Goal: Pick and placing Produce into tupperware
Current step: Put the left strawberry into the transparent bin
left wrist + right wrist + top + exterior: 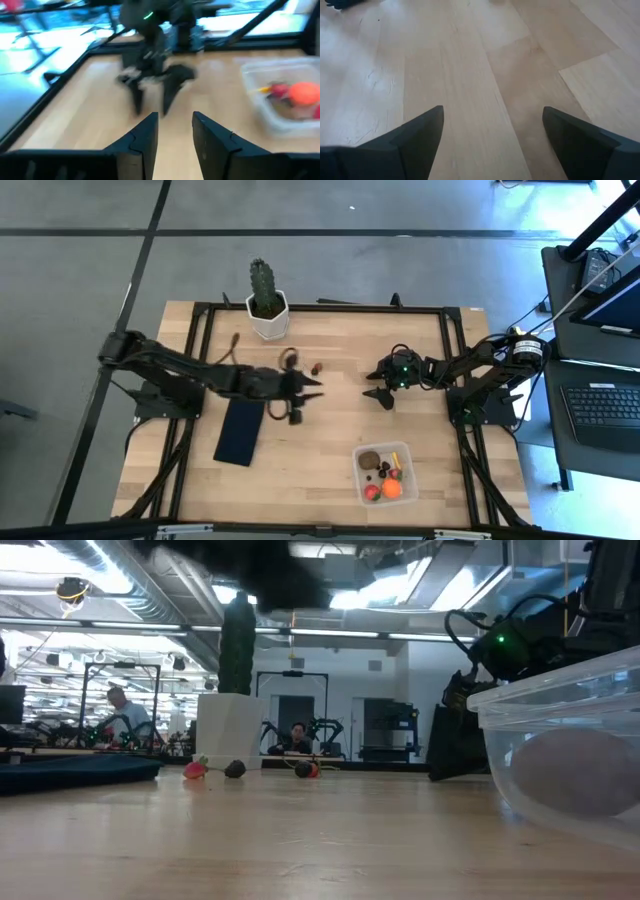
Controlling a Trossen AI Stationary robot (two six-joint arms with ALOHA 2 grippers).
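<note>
The clear tupperware (385, 473) stands near the table's near edge, right of centre. It holds an orange ball (391, 489), a red ball (372, 492), a thin yellow piece and dark bits. Two small red and dark bits (316, 367) lie loose on the wood toward the far side, and the low view shows them too (234, 769). My left gripper (305, 398) hovers at mid-table, near side of those bits, narrowly open (175, 135) and empty. My right gripper (380, 393) faces it, wide open (492, 135) over bare wood.
A green cactus in a white pot (266, 305) stands at the far edge. A flat dark navy rectangle (240, 430) lies under the left arm's forearm. Bare wood stretches between the grippers and the tupperware. People show in the room behind the table (118, 710).
</note>
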